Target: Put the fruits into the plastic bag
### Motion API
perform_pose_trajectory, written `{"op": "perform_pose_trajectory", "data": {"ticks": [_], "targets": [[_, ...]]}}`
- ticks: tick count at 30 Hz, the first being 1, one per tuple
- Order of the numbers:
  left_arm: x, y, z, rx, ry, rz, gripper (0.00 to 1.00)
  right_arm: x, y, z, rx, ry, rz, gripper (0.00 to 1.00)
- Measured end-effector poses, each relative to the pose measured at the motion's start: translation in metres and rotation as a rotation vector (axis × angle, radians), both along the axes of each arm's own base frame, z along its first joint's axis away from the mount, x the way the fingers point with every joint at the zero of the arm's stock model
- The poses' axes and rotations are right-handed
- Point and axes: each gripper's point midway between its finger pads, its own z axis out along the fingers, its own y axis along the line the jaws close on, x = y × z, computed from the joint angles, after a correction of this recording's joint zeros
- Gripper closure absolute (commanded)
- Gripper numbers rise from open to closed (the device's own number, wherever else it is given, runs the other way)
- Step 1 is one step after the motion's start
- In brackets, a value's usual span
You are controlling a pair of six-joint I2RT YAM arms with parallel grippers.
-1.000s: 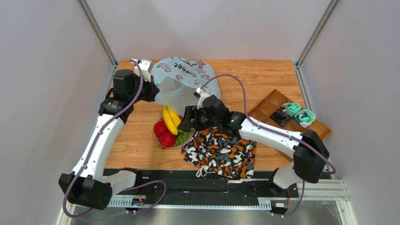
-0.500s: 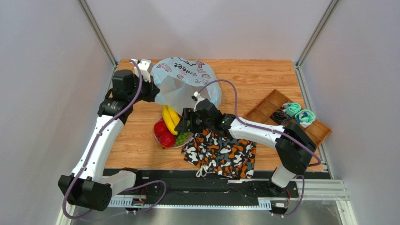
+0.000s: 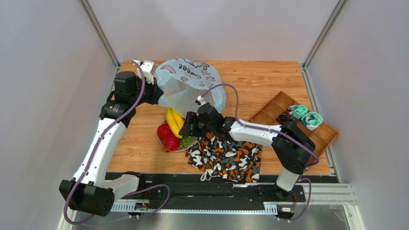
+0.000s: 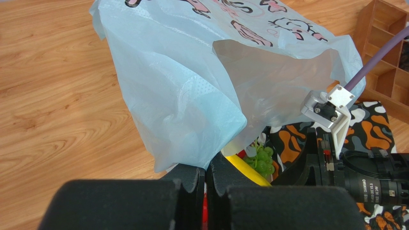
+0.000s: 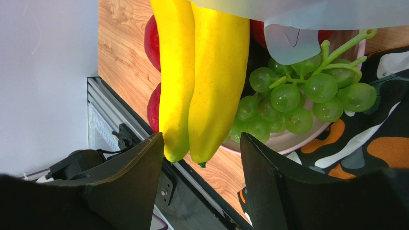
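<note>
Right pincer now closer to bananas.

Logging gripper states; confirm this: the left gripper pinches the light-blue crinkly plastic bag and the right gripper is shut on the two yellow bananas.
No: the right gripper is open, its jaws apart near the two yellow bananas, per the right wrist view. The left gripper does pinch the light-blue crinkly plastic bag.

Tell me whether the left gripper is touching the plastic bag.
Touching. The left wrist view shows the lower edge of the plastic bag running down into the shut left gripper, pinched there.
</note>
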Motion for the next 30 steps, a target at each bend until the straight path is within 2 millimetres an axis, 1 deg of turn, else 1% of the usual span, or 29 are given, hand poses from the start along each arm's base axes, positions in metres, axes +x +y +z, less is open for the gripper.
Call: {"op": "perform_pose_trajectory", "data": {"ticks": [3,13,21,24,30], "targets": [[0.000,0.000,0.000,0.000,0.000,0.000,1.00,0.002,0.001,-0.003,0.000,0.008,-0.007,0.39],[0.000,0.000,0.000,-0.002,0.000,-0.003,1.00,0.014,0.009,0.004,0.068,0.035,-0.029,0.41],[0.000,-0.001,0.000,-0.002,0.000,-0.003,1.00,0.013,0.013,-0.004,0.083,0.083,-0.029,0.44],[0.000,-0.001,0.000,-0.002,0.000,-0.003,1.00,0.014,0.014,-0.003,0.091,0.089,-0.032,0.51],[0.000,-0.001,0.000,-0.002,0.000,-0.003,1.00,0.015,0.016,0.001,0.110,0.097,-0.039,0.60]]}}
